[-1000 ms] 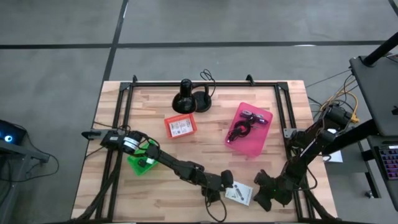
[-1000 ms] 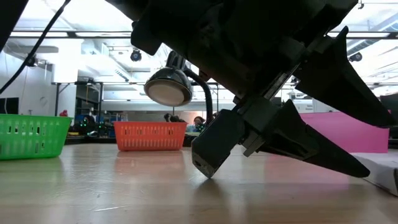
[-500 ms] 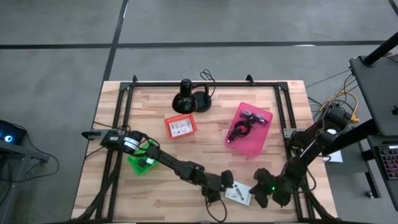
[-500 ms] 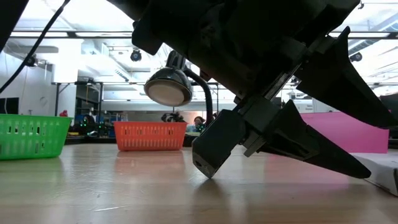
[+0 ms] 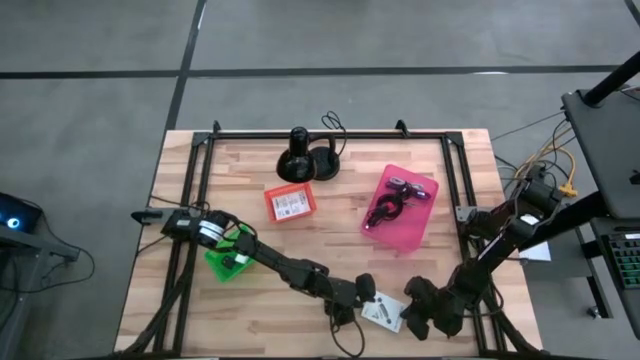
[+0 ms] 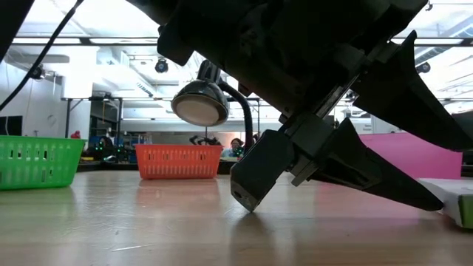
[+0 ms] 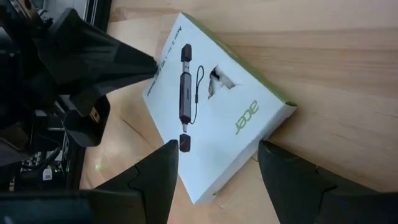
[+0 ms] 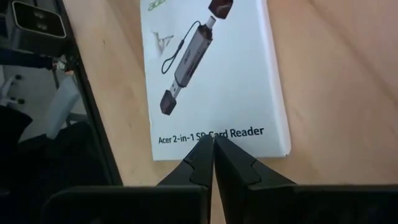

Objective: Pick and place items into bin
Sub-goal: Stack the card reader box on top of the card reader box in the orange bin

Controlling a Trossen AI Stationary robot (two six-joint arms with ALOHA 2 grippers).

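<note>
The white printed card-reader box (image 5: pixel 383 312) lies flat near the table's near edge, also seen in the left wrist view (image 7: pixel 211 118) and the right wrist view (image 8: pixel 211 74). My left gripper (image 5: pixel 362 292) (image 7: pixel 217 180) is open on the box's left, low over the table, its fingers standing either side of one box corner. I cannot tell whether they touch it. My right gripper (image 5: pixel 406 312) (image 8: pixel 214 152) is shut at the box's right end. The pink bin (image 5: pixel 400 207) holds the black coiled cable and the purple strap. My right gripper has its shut fingertips (image 8: pixel 205 155) against the box's short end beside the "Card Reader" print (image 8: pixel 214 138). It comes in low from the table's right, along the box's length. The box lies flat on the table.
An orange bin (image 5: pixel 290 202) with a white card and a green bin (image 5: pixel 230 257) stand left of the pink one. The black round-based stand (image 5: pixel 300 160) is at the far edge. In the low view my left gripper (image 6: pixel 332 170) fills the foreground, with the box (image 6: pixel 458 203) at the right.
My right gripper has come down a little at the box's right end, staying shut. In the low view the box's visible end has shifted a little and now shows a green side.
</note>
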